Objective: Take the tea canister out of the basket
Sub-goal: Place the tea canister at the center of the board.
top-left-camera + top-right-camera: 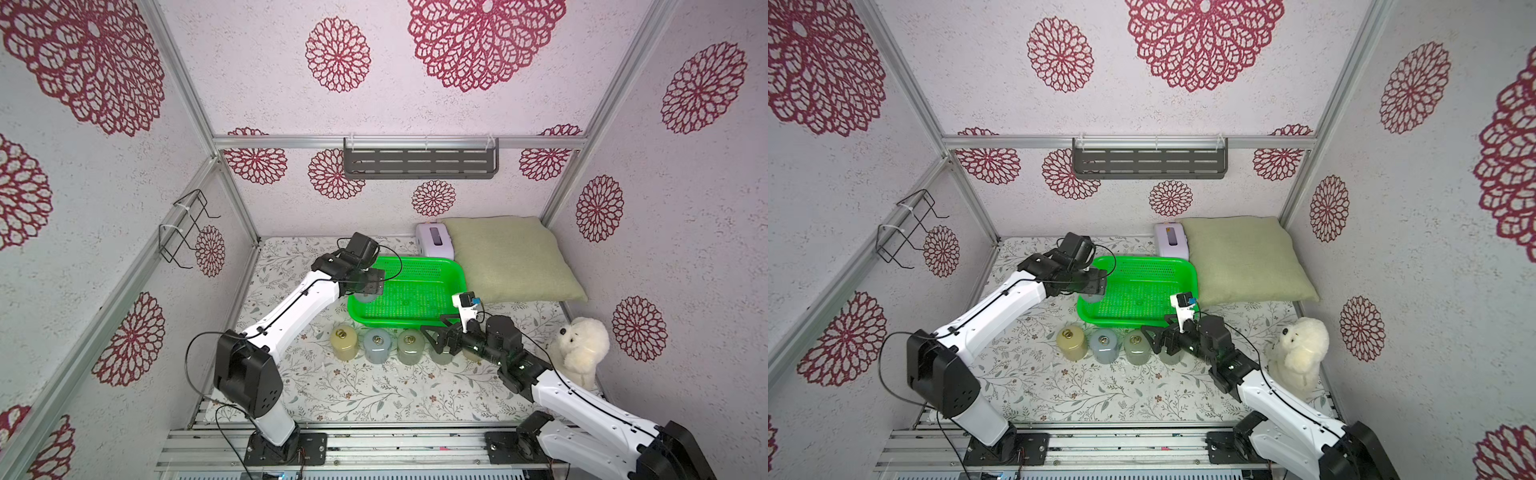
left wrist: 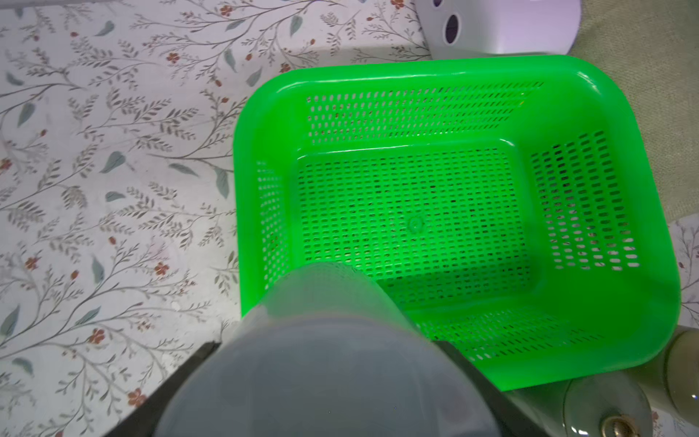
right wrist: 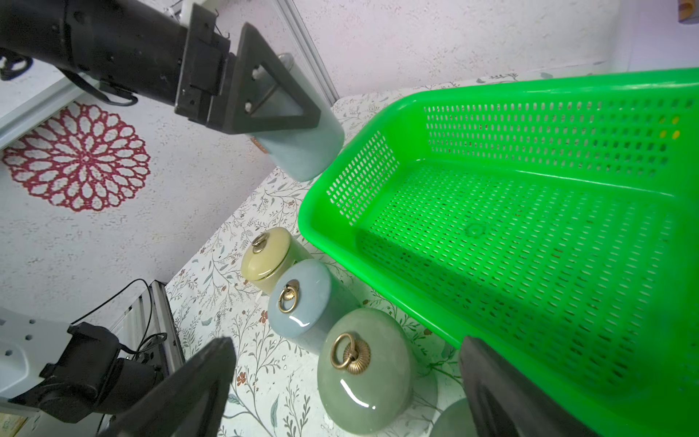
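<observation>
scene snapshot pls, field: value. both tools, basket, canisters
left tool: shut on grey-blue canister, held off the table
held canister position: at the basket's corner nearest the left arm; rim contact cannot be told
basket contents: nothing on its floor
right tool: open, holding nothing, above the row
row in front of basket: yellow canister, blue canister, green canister, upright; another canister partly hidden
task state: canister lifted, not yet set down

Lab robot cell dressed as a home room, not a real house. Alu extrusion frame [image 1: 291,142] w/ wallpapered panels [image 1: 482,199], arm bases [image 1: 286,451] bolted to a slotted rail [image 1: 407,444] up front. Home-ish props: floral table cover [image 1: 353,399], cushion [image 1: 511,257], plush dog [image 1: 582,349], wall shelf [image 1: 419,164], wire rack [image 1: 185,228].
</observation>
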Controlling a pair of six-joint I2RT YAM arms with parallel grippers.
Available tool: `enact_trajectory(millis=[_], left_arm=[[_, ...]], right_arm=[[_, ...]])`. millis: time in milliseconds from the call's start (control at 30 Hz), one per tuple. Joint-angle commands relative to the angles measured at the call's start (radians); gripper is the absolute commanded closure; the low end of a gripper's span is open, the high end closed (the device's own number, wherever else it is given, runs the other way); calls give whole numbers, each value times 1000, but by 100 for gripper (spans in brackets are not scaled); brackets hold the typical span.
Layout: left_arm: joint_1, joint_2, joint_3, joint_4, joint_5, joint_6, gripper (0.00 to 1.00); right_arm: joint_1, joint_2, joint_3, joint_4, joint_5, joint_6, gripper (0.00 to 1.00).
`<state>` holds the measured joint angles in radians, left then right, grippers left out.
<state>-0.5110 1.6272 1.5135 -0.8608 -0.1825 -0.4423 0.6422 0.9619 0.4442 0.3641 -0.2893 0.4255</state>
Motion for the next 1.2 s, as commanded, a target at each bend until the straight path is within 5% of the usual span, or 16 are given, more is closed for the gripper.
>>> enact_trajectory(millis=[0,533,1167], left_arm=[[36,-115,-58,38,-54,-49,24],[208,-455,-433,3,-99,-217,24],[260,-357,-638,148,-98,-328,22]], right_arm=[[21,-7,25,53,10,-27,1],[135,71,59,68,40,-57,1],[146,75,63,58,53,-68,1]])
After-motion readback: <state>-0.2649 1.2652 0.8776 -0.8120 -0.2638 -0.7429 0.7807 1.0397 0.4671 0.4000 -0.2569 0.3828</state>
